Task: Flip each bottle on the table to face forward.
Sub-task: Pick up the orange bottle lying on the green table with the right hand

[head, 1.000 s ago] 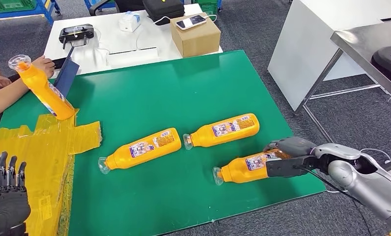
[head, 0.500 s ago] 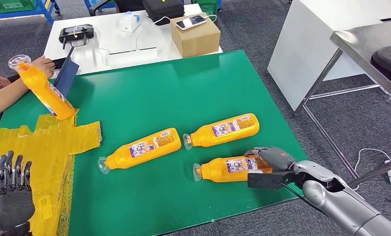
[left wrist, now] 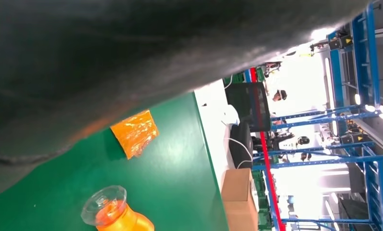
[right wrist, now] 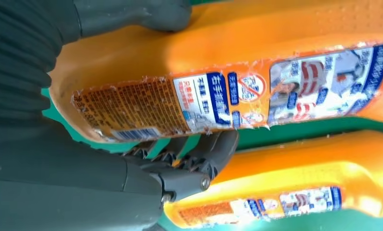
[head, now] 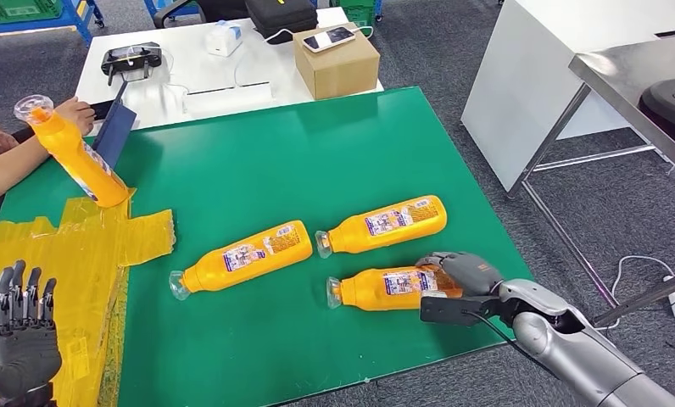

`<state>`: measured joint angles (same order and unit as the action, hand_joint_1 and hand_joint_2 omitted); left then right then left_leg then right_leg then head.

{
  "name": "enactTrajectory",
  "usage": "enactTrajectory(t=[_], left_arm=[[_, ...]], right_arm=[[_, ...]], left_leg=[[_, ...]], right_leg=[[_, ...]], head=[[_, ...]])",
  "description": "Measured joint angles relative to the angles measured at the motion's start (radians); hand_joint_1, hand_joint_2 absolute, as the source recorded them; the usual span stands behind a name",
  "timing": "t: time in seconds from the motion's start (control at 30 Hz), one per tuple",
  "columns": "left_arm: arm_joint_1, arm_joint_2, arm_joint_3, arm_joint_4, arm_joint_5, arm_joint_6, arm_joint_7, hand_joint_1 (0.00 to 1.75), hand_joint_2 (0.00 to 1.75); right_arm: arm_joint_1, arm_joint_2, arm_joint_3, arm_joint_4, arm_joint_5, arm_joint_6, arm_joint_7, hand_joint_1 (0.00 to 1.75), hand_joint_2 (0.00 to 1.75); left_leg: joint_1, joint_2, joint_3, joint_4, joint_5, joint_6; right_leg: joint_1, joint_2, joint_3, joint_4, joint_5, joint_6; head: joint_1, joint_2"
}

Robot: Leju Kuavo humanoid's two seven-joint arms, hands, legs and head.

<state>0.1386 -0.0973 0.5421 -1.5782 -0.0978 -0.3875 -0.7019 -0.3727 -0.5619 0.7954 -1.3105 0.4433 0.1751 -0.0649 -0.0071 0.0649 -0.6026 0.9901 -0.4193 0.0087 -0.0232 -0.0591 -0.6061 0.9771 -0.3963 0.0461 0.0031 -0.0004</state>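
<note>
While the right hand [head: 461,273] grips the base end of the nearest orange bottle [head: 383,288], that bottle lies on its side on the green table mat [head: 317,153], its clear cap end pointing away from the fingers toward the robot's left. From the right wrist view, the thick thumb [right wrist: 132,14] presses one side of the bottle's body and the darker fingers [right wrist: 204,154] curl around the opposite side, so the bottle is clamped between them with its printed label facing the camera.

Just beyond those fingers lies a second orange bottle [head: 385,222], also on its side, close to the held bottle but not touching it in the head view. Farther from the fingers, toward the robot's left, a third orange bottle [head: 242,254] lies on its side.

Well away from the right hand, the left hand [head: 16,326] is raised over yellow tape sheeting [head: 80,254], its fingers upright, slightly apart and holding nothing.

At the far left corner of the mat, a fourth orange bottle [head: 75,153] stands on its own, base resting on the yellow sheeting.

Behind the mat stands a white table [head: 181,64] carrying a cardboard box [head: 338,64] with a phone [head: 330,37] on top.
</note>
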Motion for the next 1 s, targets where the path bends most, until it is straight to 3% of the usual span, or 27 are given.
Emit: enactTrajectory(t=[0.2,0.5,0.83,1.0], left_arm=[[0.001,0.0,0.0,0.0,0.0,-0.001,0.0,0.0,0.0],[0.014,-0.006,0.01,0.0,0.004,-0.019,0.0,0.0,0.0],[0.016,-0.008,0.018,0.0,0.004,-0.021,0.0,0.0,0.0],[0.018,-0.021,0.031,-0.008,0.004,-0.037,0.0,0.0,0.0]], right_arm=[[0.035,0.04,-0.038,0.001,-0.018,-0.037,-0.046,1.75,1.75],[0.142,0.171,-0.143,-0.078,-0.077,-0.122,-0.136,1.75,1.75],[0.169,0.213,-0.176,-0.101,-0.077,-0.126,-0.144,1.75,1.75],[0.209,0.27,-0.218,-0.151,-0.076,-0.141,-0.187,1.75,1.75]], left_leg=[[0.0,0.0,0.0,0.0,0.0,0.0],[0.0,-0.001,-0.002,0.0,0.0,0.0],[0.0,-0.001,-0.002,0.0,0.0,0.0],[0.0,0.0,-0.002,0.0,0.0,0.0]], right_leg=[[0.0,0.0,0.0,0.0,0.0,0.0],[0.0,-0.001,-0.002,0.0,0.0,0.0],[0.0,0.0,-0.001,0.0,0.0,0.0],[0.0,0.0,-0.002,0.0,0.0,0.0]], head=[[0.0,0.0],[0.0,0.0],[0.0,0.0],[0.0,0.0]])
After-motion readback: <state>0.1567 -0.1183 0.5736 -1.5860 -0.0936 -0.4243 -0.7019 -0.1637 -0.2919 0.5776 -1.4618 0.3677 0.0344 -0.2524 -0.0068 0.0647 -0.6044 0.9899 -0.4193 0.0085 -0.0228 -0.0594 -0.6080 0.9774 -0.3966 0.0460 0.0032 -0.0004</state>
